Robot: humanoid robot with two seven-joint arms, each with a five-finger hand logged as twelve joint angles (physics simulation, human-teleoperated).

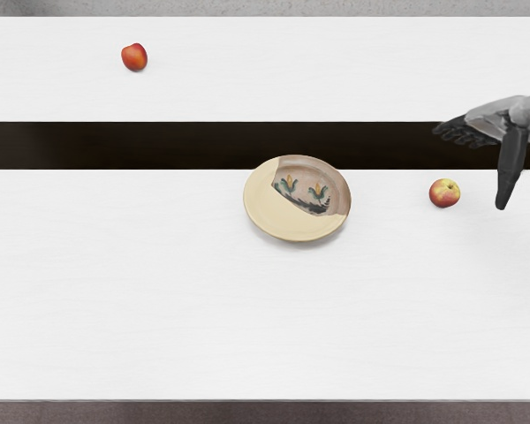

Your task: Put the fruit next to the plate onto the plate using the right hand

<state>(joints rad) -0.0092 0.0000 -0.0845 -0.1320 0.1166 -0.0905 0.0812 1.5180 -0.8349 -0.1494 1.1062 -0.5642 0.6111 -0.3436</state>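
The right hand comes in at the frame's right edge, fingers spread, holding nothing. The apple lies on the table just lower left of it, right of the central plate and not touching it. A second apple sits upper left.

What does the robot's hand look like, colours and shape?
Only the right hand shows, at the picture's right edge. Its back and wrist are smooth light grey, like bare metal shells; the fingers are slim, dark grey to black. No cables, markings or sleeve are visible.
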